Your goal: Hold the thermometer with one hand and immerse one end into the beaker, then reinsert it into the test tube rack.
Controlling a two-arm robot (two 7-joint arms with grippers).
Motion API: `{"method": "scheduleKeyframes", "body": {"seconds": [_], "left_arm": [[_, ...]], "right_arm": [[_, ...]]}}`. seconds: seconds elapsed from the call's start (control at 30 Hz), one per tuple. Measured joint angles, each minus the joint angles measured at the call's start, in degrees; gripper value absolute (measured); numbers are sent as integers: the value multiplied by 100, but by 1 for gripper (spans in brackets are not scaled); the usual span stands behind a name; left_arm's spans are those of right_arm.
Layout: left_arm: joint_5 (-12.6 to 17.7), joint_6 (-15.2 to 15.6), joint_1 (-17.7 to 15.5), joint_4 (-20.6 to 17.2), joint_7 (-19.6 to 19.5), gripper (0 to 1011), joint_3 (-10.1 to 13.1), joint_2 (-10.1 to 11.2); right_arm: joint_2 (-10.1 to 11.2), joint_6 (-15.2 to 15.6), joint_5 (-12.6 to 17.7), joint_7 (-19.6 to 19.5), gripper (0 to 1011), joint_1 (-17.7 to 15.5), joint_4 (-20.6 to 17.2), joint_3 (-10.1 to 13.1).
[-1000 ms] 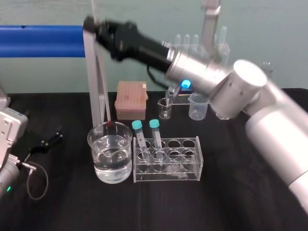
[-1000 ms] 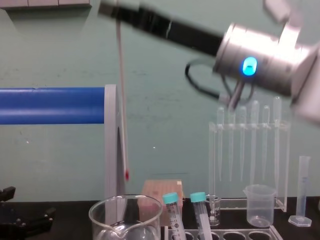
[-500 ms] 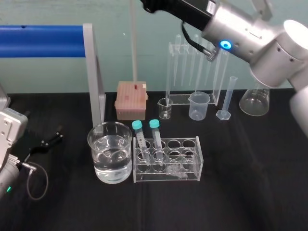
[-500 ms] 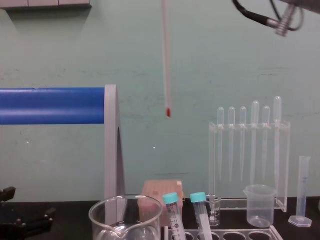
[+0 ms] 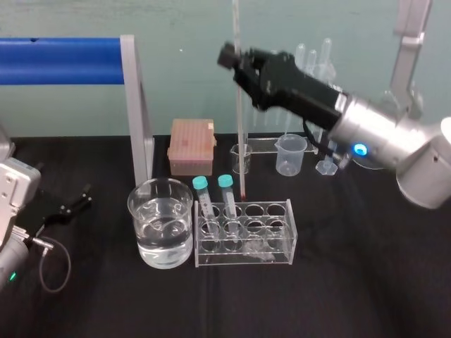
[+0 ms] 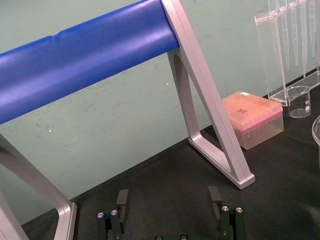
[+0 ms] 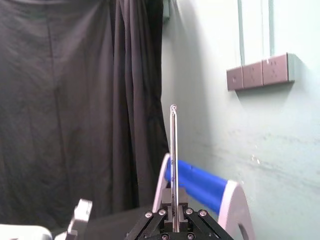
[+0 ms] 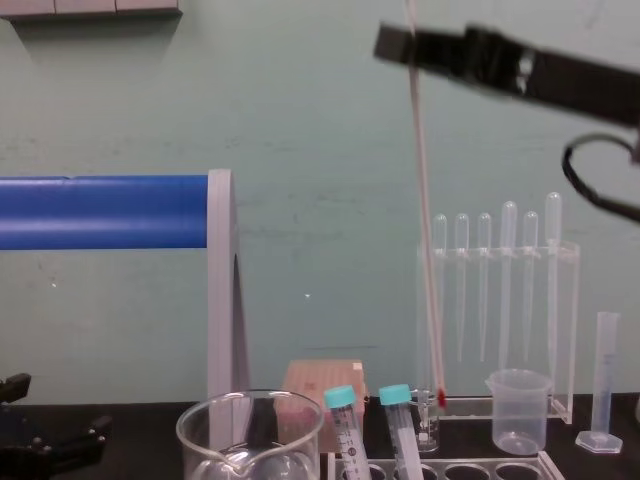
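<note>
My right gripper (image 5: 234, 62) is shut on the thermometer (image 5: 239, 127), a long thin glass rod that hangs almost upright. Its red bulb tip hovers a little above the test tube rack (image 5: 285, 232), over the hole just right of the two capped tubes. From the chest, the thermometer (image 8: 424, 220) hangs from the black gripper (image 8: 396, 45), its tip above the rack's top edge (image 8: 480, 466). The right wrist view looks up along the thermometer (image 7: 173, 160) from the fingers (image 7: 165, 216). The beaker (image 5: 161, 222), holding water, stands left of the rack. My left gripper (image 6: 168, 197) rests open at the far left.
A blue bar on a grey frame (image 5: 137, 113) rises behind the beaker. Two teal-capped tubes (image 5: 213, 197) stand in the rack. Behind are a pink tip box (image 5: 192, 144), a small glass beaker (image 5: 241, 158), a plastic beaker (image 5: 291, 153) and a pipette stand (image 8: 497, 300).
My right gripper carried the thermometer up from over the beaker, swung it right, then lowered it until its tip hangs just above the rack. The left arm stayed still.
</note>
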Motion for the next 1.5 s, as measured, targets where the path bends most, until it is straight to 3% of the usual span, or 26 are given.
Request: {"method": "scheduleKeyframes", "body": {"seconds": [0.33,0.7,1.5], "left_arm": [[0,0,0,0,0,1008,0,0],[0,0,0,0,0,1008,0,0],[0,0,0,0,0,1008,0,0]], "right_arm": [[110,-324,-303,5,56,-366,162,-161],[-116,-471,-436,74,57,-293,506,-169],[-53,-282,-483,132,56,-261,645,-123]]}}
